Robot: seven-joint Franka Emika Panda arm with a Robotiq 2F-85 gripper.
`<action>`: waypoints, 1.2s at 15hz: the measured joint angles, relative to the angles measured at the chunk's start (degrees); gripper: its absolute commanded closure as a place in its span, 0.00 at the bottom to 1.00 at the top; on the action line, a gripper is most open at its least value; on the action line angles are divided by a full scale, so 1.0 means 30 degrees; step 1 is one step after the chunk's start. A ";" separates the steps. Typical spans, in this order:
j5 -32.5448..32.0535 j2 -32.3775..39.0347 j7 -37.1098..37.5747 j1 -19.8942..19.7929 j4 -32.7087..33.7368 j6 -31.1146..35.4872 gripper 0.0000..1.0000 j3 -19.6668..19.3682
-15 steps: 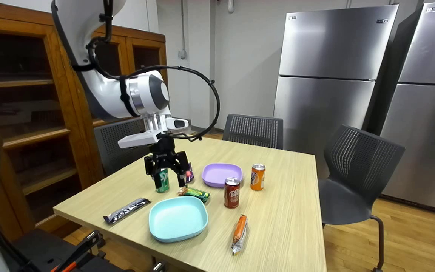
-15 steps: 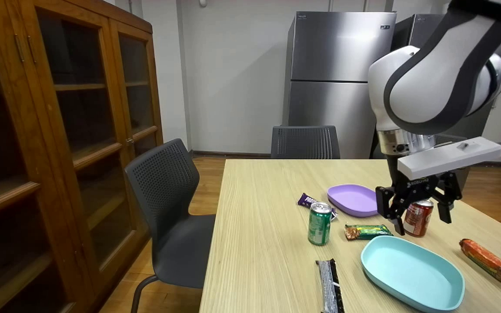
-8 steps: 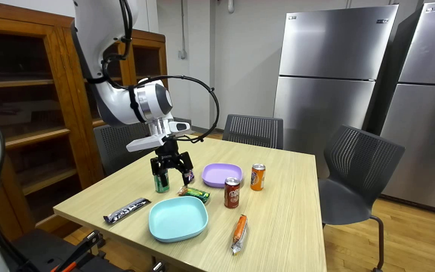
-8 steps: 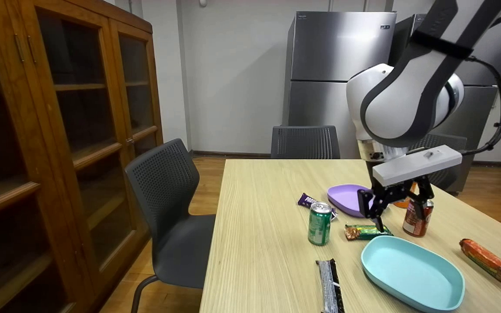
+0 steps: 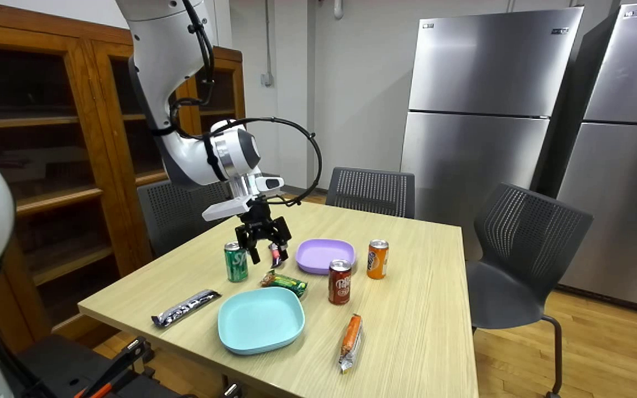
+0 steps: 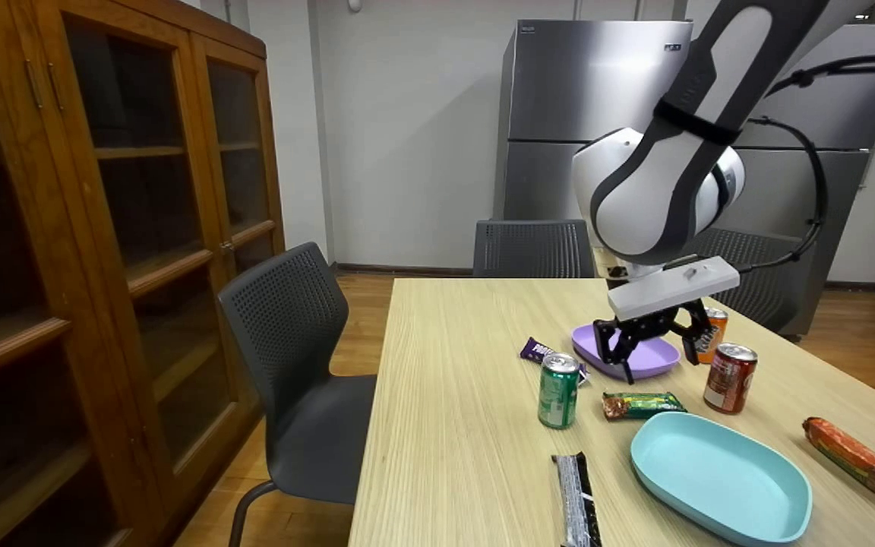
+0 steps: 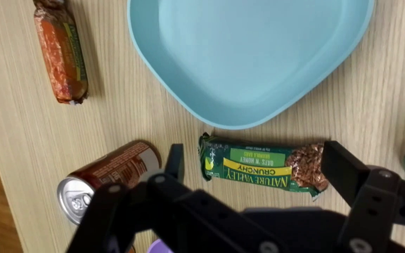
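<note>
My gripper (image 7: 254,154) is open and empty, with its fingers wide apart above the table. In the wrist view a green granola bar (image 7: 255,165) lies flat on the table between the fingers as seen from above. In both exterior views the gripper (image 5: 269,258) hangs above the table, near the purple plate (image 6: 658,361) and a purple-wrapped bar (image 5: 275,255). A green can (image 5: 236,263) stands beside it. A dark red can (image 6: 730,380) and an orange can (image 5: 377,260) stand on the far side of the bar. A turquoise plate (image 5: 261,320) lies in front of the granola bar.
A silver-black bar (image 5: 186,308) lies near the table's edge. An orange-wrapped bar (image 5: 351,342) lies past the turquoise plate. Chairs (image 6: 285,327) stand around the table (image 5: 418,309). A wooden cabinet (image 6: 126,228) and steel refrigerators (image 5: 479,127) stand farther off.
My open gripper has moved over the table, away from the turquoise plate and toward the purple plate. It shifts right in one exterior view and left in another. The objects have not moved.
</note>
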 measured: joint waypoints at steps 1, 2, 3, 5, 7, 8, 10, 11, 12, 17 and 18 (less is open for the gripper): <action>0.0000 0.0349 0.0332 0.0190 0.0452 0.0000 0.00 -0.0103; 0.0013 0.0701 0.0613 0.0364 0.0897 0.0000 0.00 -0.0185; 0.0038 0.1070 0.0864 0.0529 0.1371 -0.0001 0.00 -0.0266; 0.0083 0.1847 0.1354 0.0791 0.2380 -0.0001 0.00 -0.0391; 0.0122 0.2654 0.1672 0.0993 0.3436 -0.0002 0.00 -0.0538; 0.0122 0.3078 0.1797 0.1085 0.3992 -0.0003 0.00 -0.0611; 0.0131 0.3895 0.1965 0.1249 0.5082 -0.0004 0.00 -0.0759; 0.0152 0.4288 0.2002 0.1323 0.5607 -0.0009 0.00 -0.0819; 0.0211 0.4682 0.2009 0.1386 0.6125 -0.0018 0.00 -0.0859; 0.0830 0.6380 0.1987 0.1680 0.8340 -0.0099 0.00 -0.0857; 0.0936 0.6673 0.1987 0.1751 0.8705 -0.0117 0.00 -0.0858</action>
